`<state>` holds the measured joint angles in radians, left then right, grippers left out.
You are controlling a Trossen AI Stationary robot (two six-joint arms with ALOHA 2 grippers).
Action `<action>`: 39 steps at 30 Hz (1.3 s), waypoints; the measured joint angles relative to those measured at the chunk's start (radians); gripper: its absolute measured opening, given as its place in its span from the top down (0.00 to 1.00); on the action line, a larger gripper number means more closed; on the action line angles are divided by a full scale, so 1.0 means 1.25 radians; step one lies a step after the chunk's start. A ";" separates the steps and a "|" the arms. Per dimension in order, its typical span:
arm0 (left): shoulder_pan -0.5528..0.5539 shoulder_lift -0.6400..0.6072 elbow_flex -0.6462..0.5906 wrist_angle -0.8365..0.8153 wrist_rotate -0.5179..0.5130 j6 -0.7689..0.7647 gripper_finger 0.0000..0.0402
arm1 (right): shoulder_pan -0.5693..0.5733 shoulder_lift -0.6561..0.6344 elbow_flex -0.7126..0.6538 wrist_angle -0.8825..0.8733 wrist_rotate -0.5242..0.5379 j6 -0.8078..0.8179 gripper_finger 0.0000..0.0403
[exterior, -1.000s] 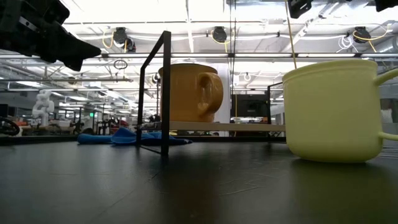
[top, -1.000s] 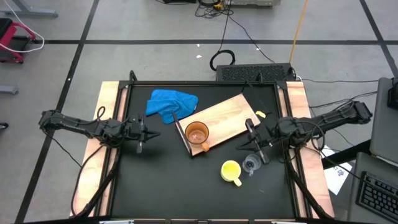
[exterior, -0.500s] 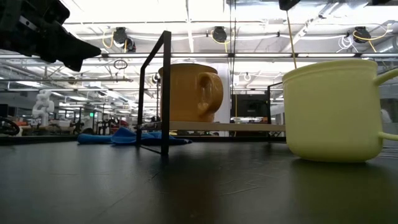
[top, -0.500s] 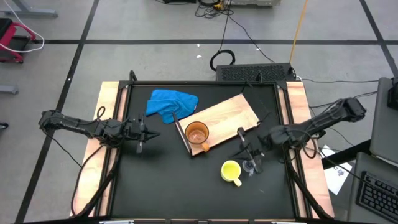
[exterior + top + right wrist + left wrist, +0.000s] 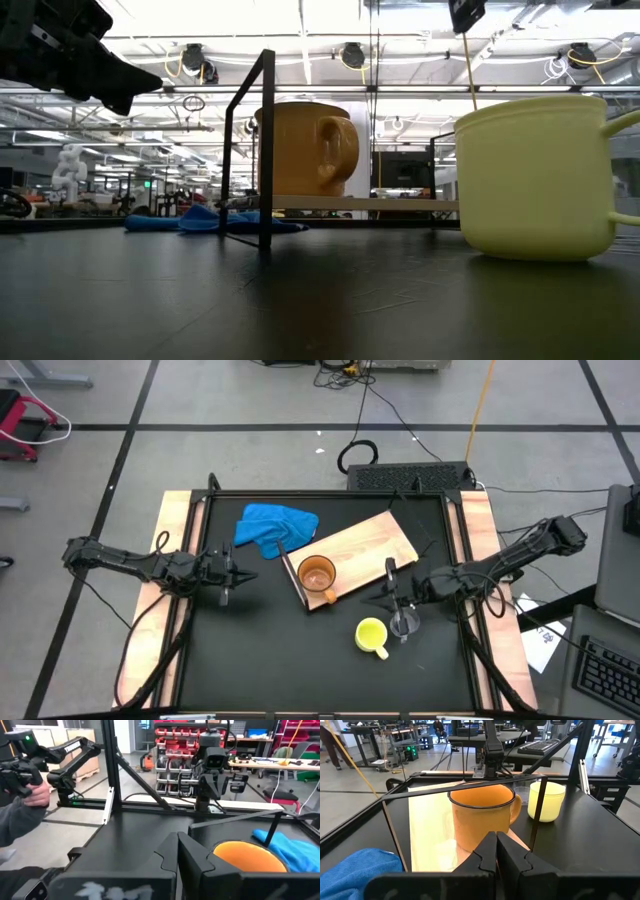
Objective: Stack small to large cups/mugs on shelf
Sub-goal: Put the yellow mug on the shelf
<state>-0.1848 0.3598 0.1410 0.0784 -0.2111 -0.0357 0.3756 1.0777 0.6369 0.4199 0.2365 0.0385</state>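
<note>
The orange-brown mug (image 5: pixel 317 574) stands upright on the near-left corner of the light-wood board (image 5: pixel 362 546); it also shows in the left wrist view (image 5: pixel 482 817). The yellow mug (image 5: pixel 371 635) and the small clear cup (image 5: pixel 403 624) stand on the black table, near and right of the board. My right gripper (image 5: pixel 389 590) is shut and empty, raised above the table just far of the clear cup. My left gripper (image 5: pixel 228 575) is shut and empty at the table's left, pointing at the orange mug.
A crumpled blue cloth (image 5: pixel 275 525) lies at the far left, touching the board's far-left end. A black frame post (image 5: pixel 265 150) stands on the table. A person's hand and grey sleeve (image 5: pixel 27 802) show beyond the table in the right wrist view.
My right gripper has gone toward the table's left edge and a little toward the near edge, ending close over the clear cup. The mugs, the cup and the board have stayed where they were.
</note>
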 joint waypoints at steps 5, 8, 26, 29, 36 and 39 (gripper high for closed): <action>0.000 0.000 0.000 0.000 0.000 0.000 0.96 | 0.000 -0.001 0.053 -0.160 -0.001 0.056 1.00; 0.000 0.000 0.000 0.000 0.000 0.000 0.96 | 0.000 0.011 0.118 -0.286 -0.001 0.081 1.00; 0.000 0.000 0.000 0.000 0.001 -0.004 0.96 | -0.022 0.152 0.398 -0.791 -0.234 0.269 1.00; 0.000 0.000 0.000 0.001 0.002 -0.006 0.96 | -0.034 0.204 0.443 -0.855 -0.259 0.273 1.00; 0.000 0.000 0.000 0.001 0.002 -0.015 0.96 | -0.048 0.290 0.510 -0.957 -0.297 0.268 1.00; 0.000 0.000 0.000 0.001 0.002 -0.019 0.96 | -0.050 0.306 0.518 -0.991 -0.298 0.267 1.00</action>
<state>-0.1848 0.3599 0.1410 0.0795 -0.2085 -0.0593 0.3125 1.4607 1.2850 -0.8191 -0.1361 0.3723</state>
